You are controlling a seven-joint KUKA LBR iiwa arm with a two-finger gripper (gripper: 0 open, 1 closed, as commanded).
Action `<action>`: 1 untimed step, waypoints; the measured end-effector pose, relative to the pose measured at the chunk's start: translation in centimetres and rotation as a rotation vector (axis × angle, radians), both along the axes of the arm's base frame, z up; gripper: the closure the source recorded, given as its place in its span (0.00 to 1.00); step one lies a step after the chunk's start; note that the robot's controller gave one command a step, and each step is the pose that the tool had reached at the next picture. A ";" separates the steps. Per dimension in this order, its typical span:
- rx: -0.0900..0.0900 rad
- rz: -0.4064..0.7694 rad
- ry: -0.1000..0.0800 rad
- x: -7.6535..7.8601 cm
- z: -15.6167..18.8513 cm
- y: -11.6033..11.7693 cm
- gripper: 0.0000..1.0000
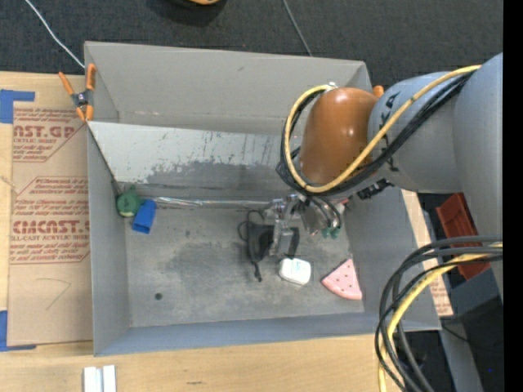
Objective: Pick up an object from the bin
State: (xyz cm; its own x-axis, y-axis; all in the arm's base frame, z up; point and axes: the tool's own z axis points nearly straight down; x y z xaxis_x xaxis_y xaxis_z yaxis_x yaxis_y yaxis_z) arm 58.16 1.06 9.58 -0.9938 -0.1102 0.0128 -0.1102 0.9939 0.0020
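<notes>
My gripper hangs low over the right middle of the bin floor, under the arm's orange cover. Just below and left of it lies a black object with a thin black tail running toward the front. A small white rounded object rests just in front of the gripper, close to the black one. To the white object's right lies a pink wedge with dark dots. A small green piece sits right beside the gripper on its right.
A blue block and a green lump lie against the left wall. A thin clear rod stretches from them toward the gripper. The arm and its cables cover the bin's right rear.
</notes>
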 end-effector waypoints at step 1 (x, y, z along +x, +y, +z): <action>0.000 0.000 -0.008 0.2 2.3 0.0 1.00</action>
